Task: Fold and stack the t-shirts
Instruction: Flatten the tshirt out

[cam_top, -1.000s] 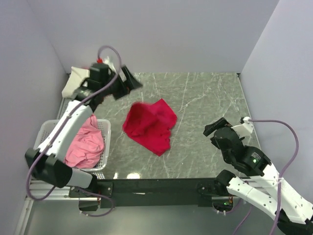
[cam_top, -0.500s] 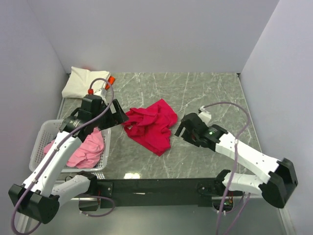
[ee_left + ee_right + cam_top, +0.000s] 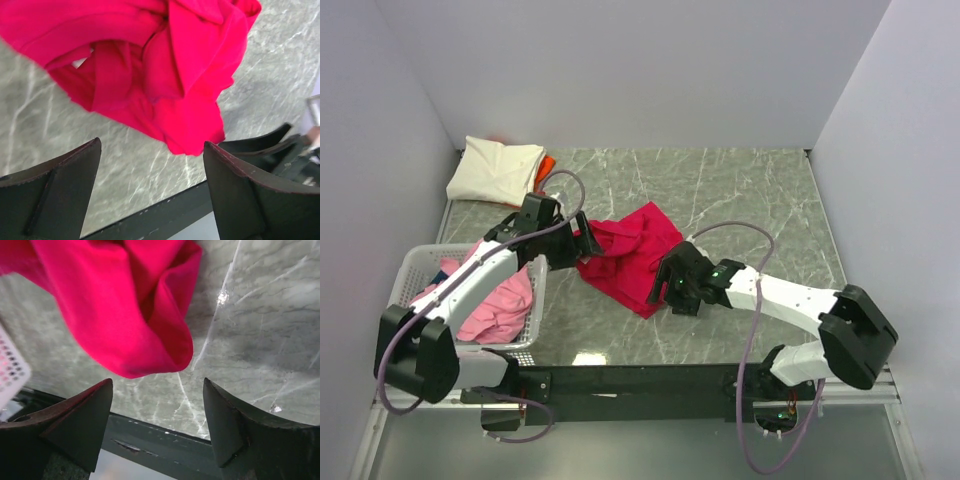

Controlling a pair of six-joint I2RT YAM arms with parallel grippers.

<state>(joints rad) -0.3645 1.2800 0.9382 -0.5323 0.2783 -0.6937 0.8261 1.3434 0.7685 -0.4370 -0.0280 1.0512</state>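
A crimson red t-shirt (image 3: pixel 630 255) lies crumpled in the middle of the marble table. My left gripper (image 3: pixel 582 245) is low at its left edge, open. In the left wrist view the red cloth (image 3: pixel 150 65) lies just beyond the gripper (image 3: pixel 151 142), with nothing between the fingers. My right gripper (image 3: pixel 665 285) is at the shirt's near right edge, also open. In the right wrist view a fold of the red shirt (image 3: pixel 125 305) sits just ahead of the gripper (image 3: pixel 158 381). A folded cream-white t-shirt (image 3: pixel 498 168) rests on an orange one (image 3: pixel 546 163) at the back left.
A white lattice basket (image 3: pixel 420 262) at the near left holds crumpled light pink t-shirts (image 3: pixel 495 300); its corner shows in the right wrist view (image 3: pixel 10 370). The table's dark front rail (image 3: pixel 640 378) runs close behind both grippers. Walls close in the left, back and right.
Both arms have come down onto the red t-shirt, the left from the back left corner, the right from the right side. The shirt's left edge has shifted slightly.
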